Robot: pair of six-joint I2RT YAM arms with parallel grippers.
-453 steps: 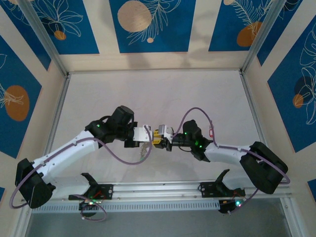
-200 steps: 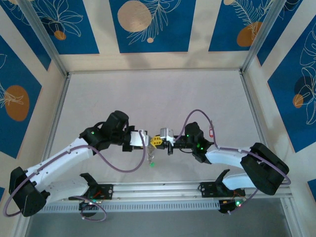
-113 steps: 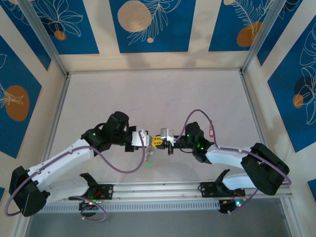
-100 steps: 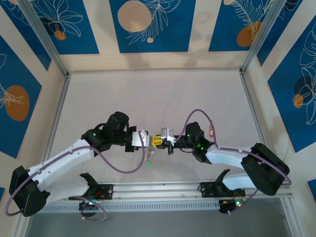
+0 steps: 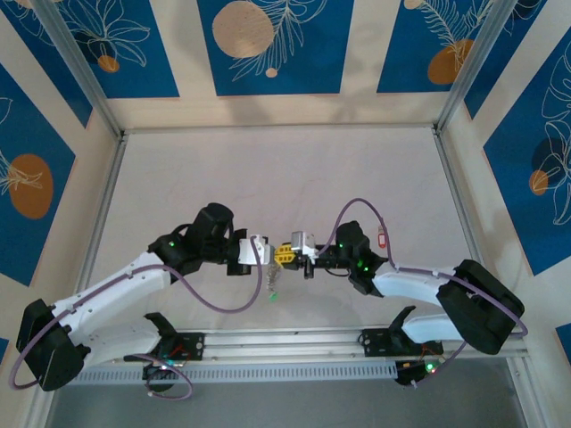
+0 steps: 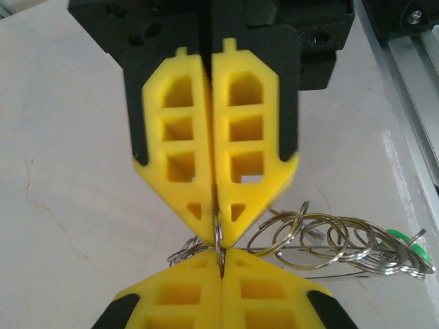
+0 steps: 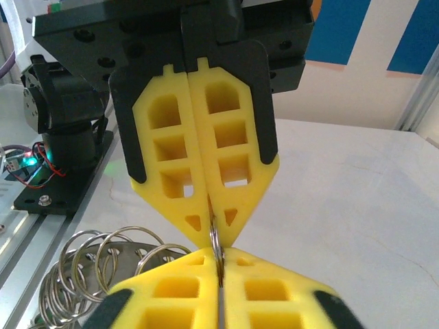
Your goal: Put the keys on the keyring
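Closest to the left wrist cam, the left tool (image 6: 221,264) is clenched right on the thin keyring (image 6: 217,236), wire sitting in the seam at its tips. Tip to tip with it, the right tool (image 6: 217,223) is pinched shut on that same wire. Just beyond, a bunch of smaller rings (image 6: 312,240) dangles off to the side with the keys (image 6: 408,252), going by the green tag, all hanging well above the surface (image 6: 82,171). My take: keep one tool as the anchor and let the other do the small work along the wire. Go slow, no yanking apart, or the ring probably twists out.
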